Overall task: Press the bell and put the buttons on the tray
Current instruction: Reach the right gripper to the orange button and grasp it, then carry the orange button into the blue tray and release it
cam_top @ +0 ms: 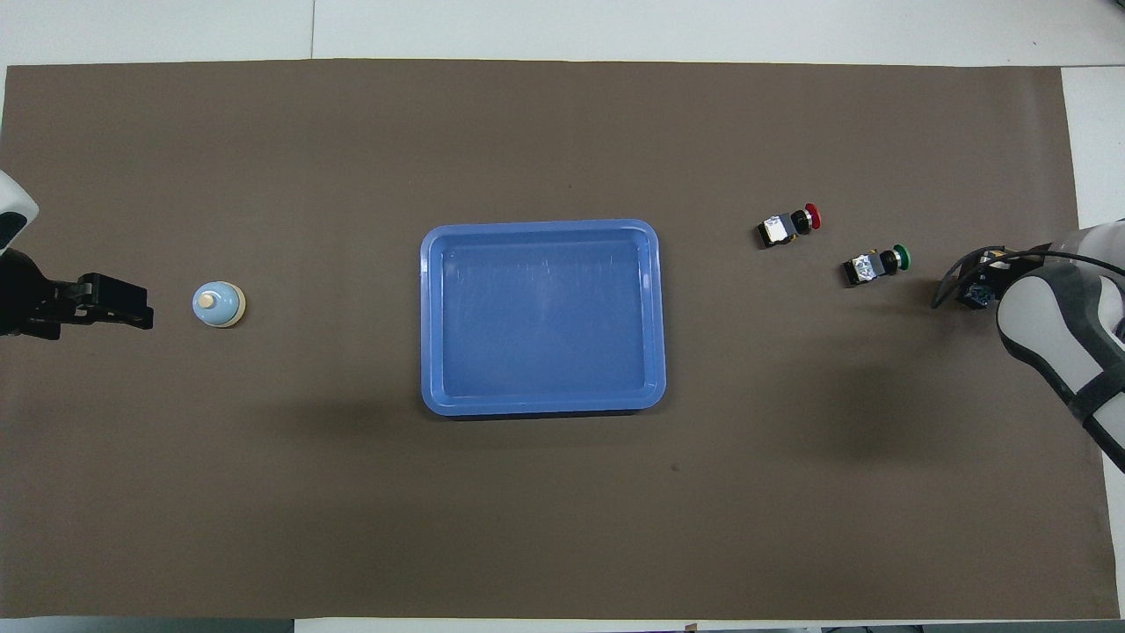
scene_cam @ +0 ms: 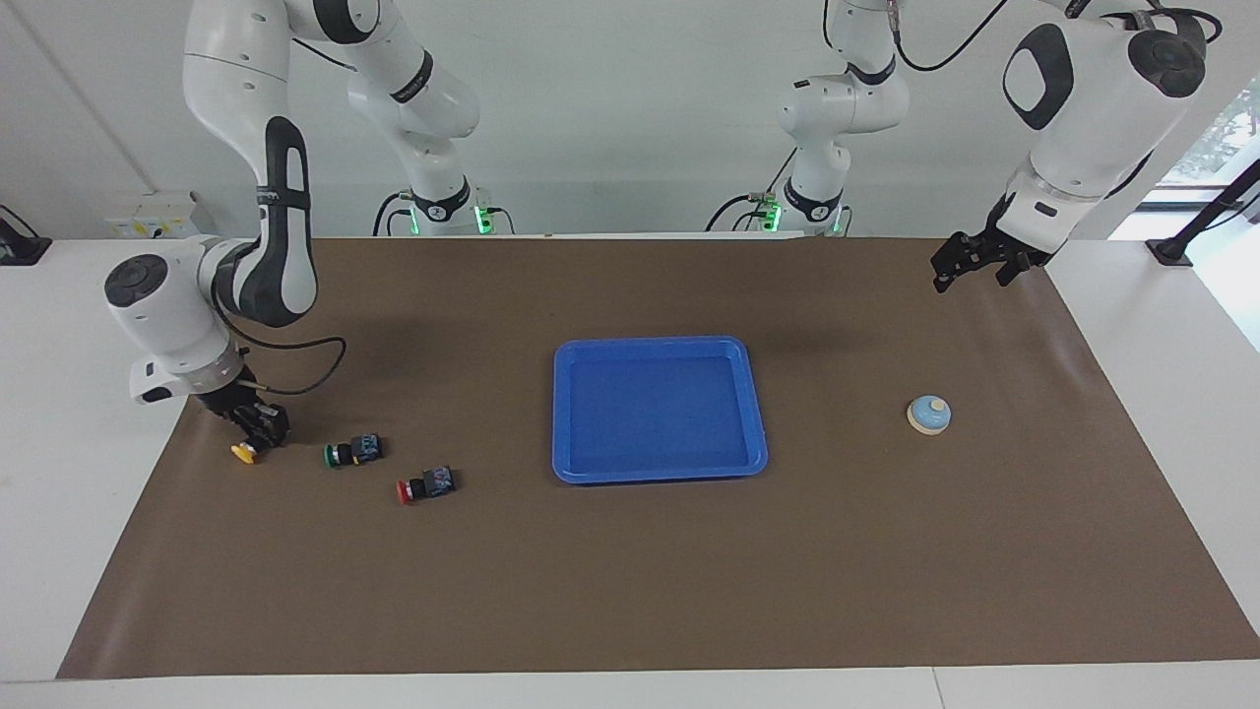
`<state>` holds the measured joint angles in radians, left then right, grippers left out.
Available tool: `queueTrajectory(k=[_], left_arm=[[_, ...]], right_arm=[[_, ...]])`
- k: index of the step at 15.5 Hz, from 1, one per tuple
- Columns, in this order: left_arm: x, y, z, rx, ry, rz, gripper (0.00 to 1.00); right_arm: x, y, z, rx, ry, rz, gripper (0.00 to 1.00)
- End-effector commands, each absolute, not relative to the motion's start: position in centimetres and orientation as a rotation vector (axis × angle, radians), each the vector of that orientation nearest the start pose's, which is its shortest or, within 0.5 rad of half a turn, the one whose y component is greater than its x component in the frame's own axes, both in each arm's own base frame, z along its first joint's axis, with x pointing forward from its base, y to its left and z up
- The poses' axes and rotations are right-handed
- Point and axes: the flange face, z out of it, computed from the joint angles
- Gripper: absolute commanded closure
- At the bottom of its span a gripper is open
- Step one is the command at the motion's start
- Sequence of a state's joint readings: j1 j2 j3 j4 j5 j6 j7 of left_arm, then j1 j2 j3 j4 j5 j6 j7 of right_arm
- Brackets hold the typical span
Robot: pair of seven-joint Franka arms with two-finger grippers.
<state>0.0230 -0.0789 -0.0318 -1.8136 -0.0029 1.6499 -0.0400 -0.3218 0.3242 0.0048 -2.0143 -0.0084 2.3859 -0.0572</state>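
The blue tray (scene_cam: 658,476) lies mid-table and holds nothing; it also shows in the overhead view (cam_top: 542,404). The bell (scene_cam: 928,414) (cam_top: 218,304) stands toward the left arm's end. The green button (scene_cam: 352,452) (cam_top: 875,265) and the red button (scene_cam: 424,484) (cam_top: 787,225) lie on their sides toward the right arm's end. My right gripper (scene_cam: 258,433) (cam_top: 977,288) is down at the mat over the yellow button (scene_cam: 243,453); only its yellow cap shows, and the arm hides it from overhead. My left gripper (scene_cam: 973,281) (cam_top: 132,309) is open and empty, raised over the mat beside the bell.
A brown mat (scene_cam: 630,591) covers the table, with white table margins around it. The right arm's elbow and cable hang low over the mat's edge near the yellow button.
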Motion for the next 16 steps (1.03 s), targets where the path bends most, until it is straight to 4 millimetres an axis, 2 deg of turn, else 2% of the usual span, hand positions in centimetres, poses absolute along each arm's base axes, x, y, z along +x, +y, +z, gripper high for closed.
queueTrajectory(k=[1, 4, 5, 7, 10, 11, 12, 14, 16], left_arm=[[52.6, -0.4, 57.1, -3.142, -0.059, 0.092, 0.0], [52.4, -0.4, 57.3, -3.143, -0.059, 0.087, 0.0], [52.4, -0.4, 57.3, -3.143, -0.059, 0.087, 0.0], [52.4, -0.4, 57.3, -3.143, -0.059, 0.087, 0.0], [52.4, -0.4, 57.3, -3.143, -0.059, 0.087, 0.0], [52.4, -0.4, 57.3, -3.143, -0.059, 0.087, 0.0], [52.4, -0.4, 57.3, -3.143, -0.059, 0.087, 0.0], [52.4, -0.4, 57.3, -3.143, -0.059, 0.087, 0.0], [52.4, -0.4, 57.3, -3.143, -0.059, 0.087, 0.0]], right_arm=[[59.0, -15.4, 33.2, -3.139, 0.223, 0.025, 1.0], [60.2, -9.0, 37.6, -3.133, 0.073, 0.081, 1.0], [60.3, -4.9, 38.5, -3.127, -0.011, 0.097, 1.0], [60.1, 2.2, 39.9, -3.133, -0.012, 0.118, 1.0], [59.0, 15.1, 41.7, -3.143, -0.122, 0.087, 1.0], [58.3, 18.5, 41.9, -3.136, -0.197, 0.064, 1.0], [57.8, 20.3, 42.0, -3.131, -0.242, 0.055, 1.0], [55.8, 25.6, 41.2, -3.113, -0.367, 0.046, 1.0], [54.8, 28.5, 39.4, -3.079, -0.317, 0.099, 1.0]])
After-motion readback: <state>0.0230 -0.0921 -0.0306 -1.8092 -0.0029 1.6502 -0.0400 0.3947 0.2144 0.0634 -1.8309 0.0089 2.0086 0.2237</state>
